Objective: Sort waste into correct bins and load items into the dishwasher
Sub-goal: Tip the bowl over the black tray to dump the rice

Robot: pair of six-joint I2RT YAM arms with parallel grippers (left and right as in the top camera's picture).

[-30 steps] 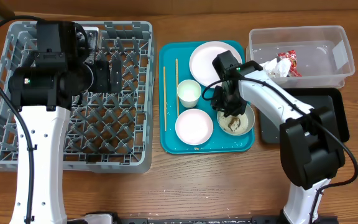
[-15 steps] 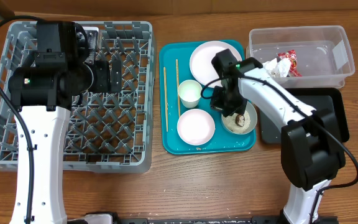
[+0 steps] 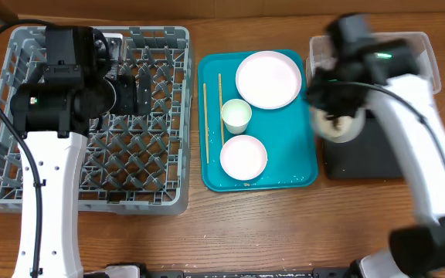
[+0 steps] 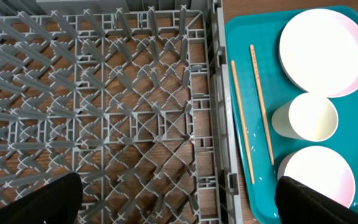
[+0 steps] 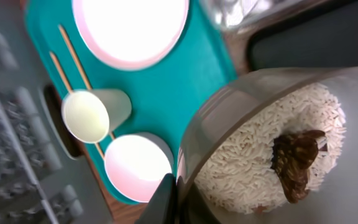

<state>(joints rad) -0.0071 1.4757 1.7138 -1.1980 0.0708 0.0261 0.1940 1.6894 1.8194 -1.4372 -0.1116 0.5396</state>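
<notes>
My right gripper [image 3: 332, 108] [image 5: 174, 190] is shut on the rim of a white bowl [image 3: 337, 126] [image 5: 229, 124]. The bowl holds rice grains [image 5: 247, 168] and a brown lump [image 5: 294, 163]. It hangs in the air over the left edge of the black tray [image 3: 392, 158], in front of the clear tub [image 3: 431, 66]. The plate [image 3: 268, 79], cup [image 3: 236, 116], empty bowl [image 3: 243, 157] and two chopsticks [image 3: 205, 123] lie on the teal tray [image 3: 288, 154]. My left gripper [image 3: 126, 93] [image 4: 179, 202] is open and empty above the grey dish rack [image 3: 130, 166] [image 4: 135, 112].
My right arm is motion-blurred and covers much of the clear tub, hiding the wrapper and paper. The dish rack holds no dishes. Bare wooden table shows in front of the trays.
My right gripper has lifted the rice bowl off the teal tray and swung it right, to the black tray's edge. The left arm has not moved.
</notes>
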